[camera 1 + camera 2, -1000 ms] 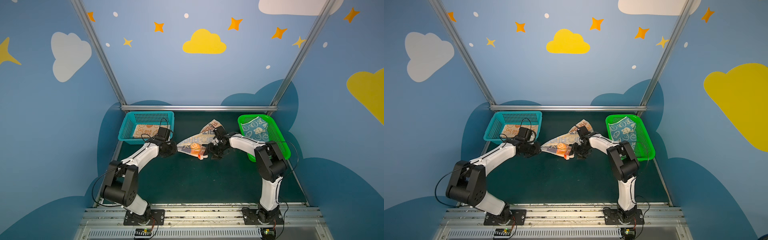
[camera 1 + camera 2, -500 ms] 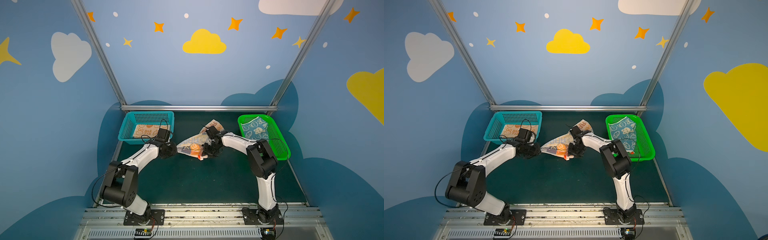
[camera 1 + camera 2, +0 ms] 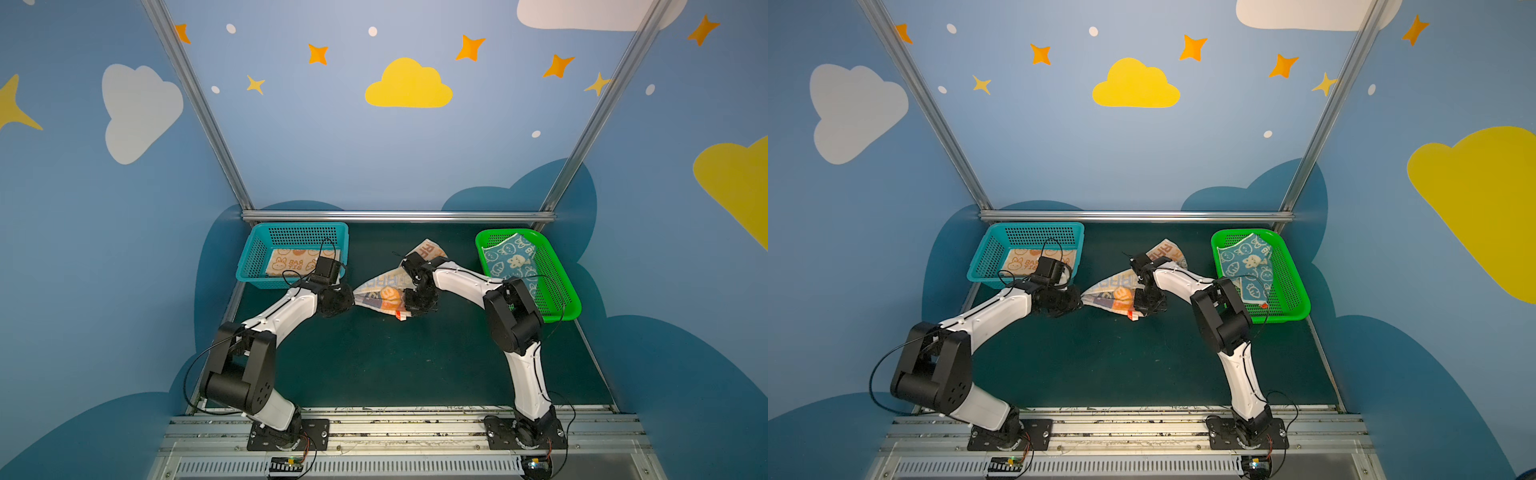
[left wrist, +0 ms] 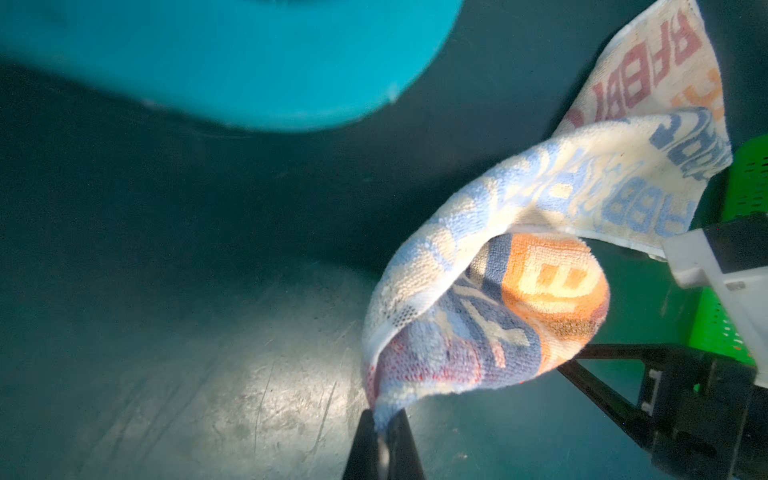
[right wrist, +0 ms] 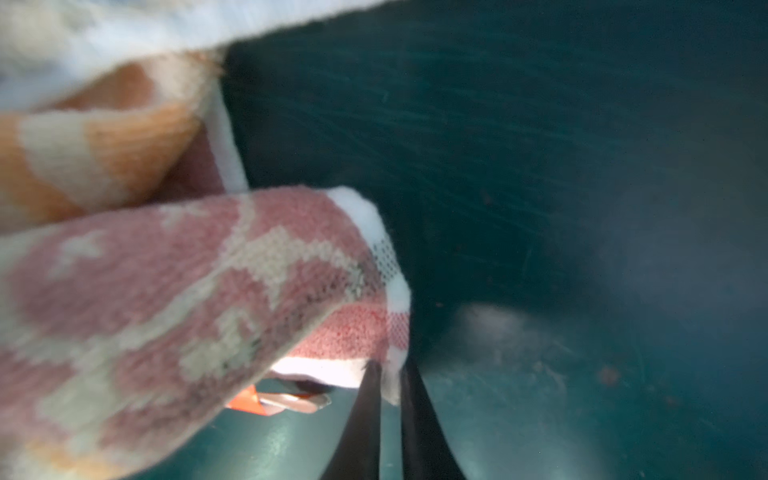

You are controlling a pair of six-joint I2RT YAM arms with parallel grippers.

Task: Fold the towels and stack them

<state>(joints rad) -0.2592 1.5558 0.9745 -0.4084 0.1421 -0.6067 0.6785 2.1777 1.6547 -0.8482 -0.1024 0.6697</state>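
Left hand (image 4: pixel 383 432) and right hand (image 5: pixel 390 395) each clamped on a striped towel (image 3: pixel 375 289) corner. Risk: shallow pinches slip under tension.

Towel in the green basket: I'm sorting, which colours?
Towel: blue with cream rabbits; a top view.

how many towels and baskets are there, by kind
towels: 3 (orange-cream towel in the teal basket, blue-cream towel in the green basket, striped towel between the two)
baskets: 2 (one teal, one green)
total: 5
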